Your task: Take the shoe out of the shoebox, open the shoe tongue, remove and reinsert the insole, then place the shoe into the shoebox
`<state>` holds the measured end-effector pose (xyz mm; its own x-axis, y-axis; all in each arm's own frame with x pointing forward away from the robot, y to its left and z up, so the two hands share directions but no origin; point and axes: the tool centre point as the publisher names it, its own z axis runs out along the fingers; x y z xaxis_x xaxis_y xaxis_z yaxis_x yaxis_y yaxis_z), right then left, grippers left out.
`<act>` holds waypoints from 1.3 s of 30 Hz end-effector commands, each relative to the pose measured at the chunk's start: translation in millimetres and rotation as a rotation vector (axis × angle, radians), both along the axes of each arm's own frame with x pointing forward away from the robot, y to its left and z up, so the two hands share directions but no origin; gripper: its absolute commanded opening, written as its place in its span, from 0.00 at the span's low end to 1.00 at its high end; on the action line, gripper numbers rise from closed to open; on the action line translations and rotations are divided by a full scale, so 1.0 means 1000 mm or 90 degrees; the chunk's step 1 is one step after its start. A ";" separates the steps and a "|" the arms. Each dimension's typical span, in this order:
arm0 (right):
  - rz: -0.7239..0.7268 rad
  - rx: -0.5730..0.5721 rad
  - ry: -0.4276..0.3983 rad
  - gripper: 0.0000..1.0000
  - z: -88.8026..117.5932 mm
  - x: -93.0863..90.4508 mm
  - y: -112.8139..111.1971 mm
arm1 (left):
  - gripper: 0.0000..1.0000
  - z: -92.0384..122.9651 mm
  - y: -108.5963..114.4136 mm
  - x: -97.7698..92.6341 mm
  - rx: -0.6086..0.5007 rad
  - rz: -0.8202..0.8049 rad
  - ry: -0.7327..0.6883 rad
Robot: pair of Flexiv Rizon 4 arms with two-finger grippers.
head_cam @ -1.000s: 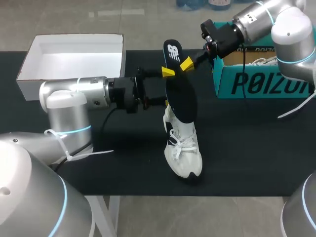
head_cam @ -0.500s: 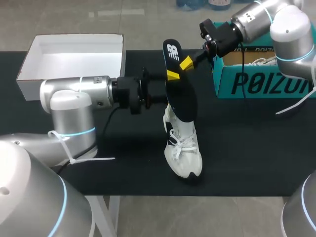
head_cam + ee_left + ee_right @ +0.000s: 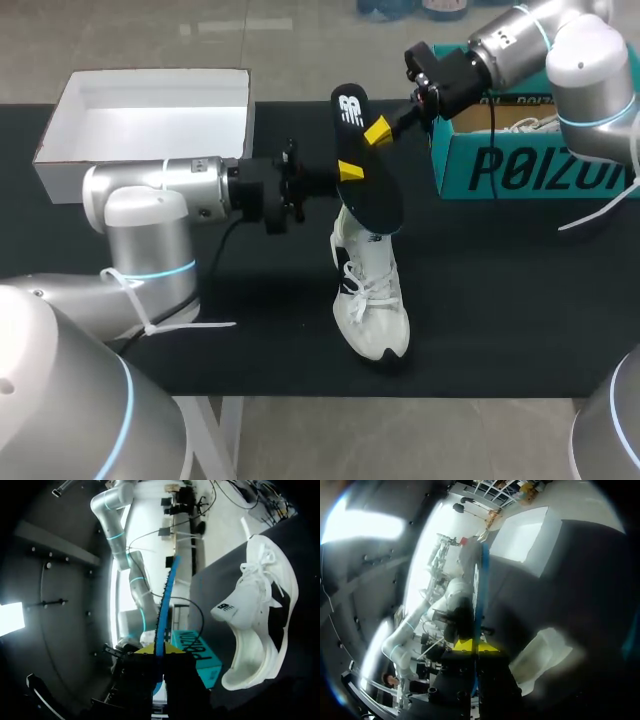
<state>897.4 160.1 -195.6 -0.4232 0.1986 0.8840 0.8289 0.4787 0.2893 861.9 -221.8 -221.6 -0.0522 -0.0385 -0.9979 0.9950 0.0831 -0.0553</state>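
Observation:
A black insole [image 3: 362,170] hangs tilted over the table, its lower end in the air well above the white shoe [image 3: 370,290]. The shoe stands on the black mat with its toe toward the front edge. My right gripper [image 3: 378,130] is shut on the insole's upper part from the right. From the left, my left gripper [image 3: 349,171] is shut on its middle. In the left wrist view the insole [image 3: 165,600] shows edge-on between the yellow tips of the left gripper [image 3: 159,650], with the shoe [image 3: 260,610] beside it. The right wrist view shows the insole [image 3: 481,590] clamped in the right gripper [image 3: 477,645].
The teal shoebox [image 3: 530,165] stands at the back right, behind my right arm, with white laces showing inside. A white open box lid [image 3: 60,125] lies at the back left. Bare black mat lies around the shoe.
My left gripper moved right to the insole and closed its fingers on it. The insole tipped slightly. The right gripper kept its hold and the shoe stayed put.

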 end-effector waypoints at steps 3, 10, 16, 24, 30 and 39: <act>-0.001 -0.001 0.003 0.00 -0.002 -0.001 0.002 | 0.00 -0.003 -0.001 0.000 -0.002 0.002 -0.003; -0.028 -0.020 -0.005 1.00 -0.005 -0.005 -0.004 | 0.00 -0.003 0.003 0.000 0.001 0.004 -0.005; -0.061 -0.066 -0.068 1.00 0.001 -0.013 -0.025 | 0.00 -0.004 0.009 -0.001 -0.004 -0.001 0.001; -0.052 -0.143 -0.182 1.00 0.027 -0.039 -0.049 | 0.00 -0.008 0.014 -0.002 0.013 -0.013 0.000; -0.038 -0.234 -0.298 1.00 0.043 -0.058 -0.056 | 0.00 -0.009 0.017 -0.002 0.028 -0.019 0.001; -0.032 -0.308 -0.440 1.00 0.062 -0.086 -0.058 | 0.00 -0.011 0.019 -0.003 0.028 -0.028 0.007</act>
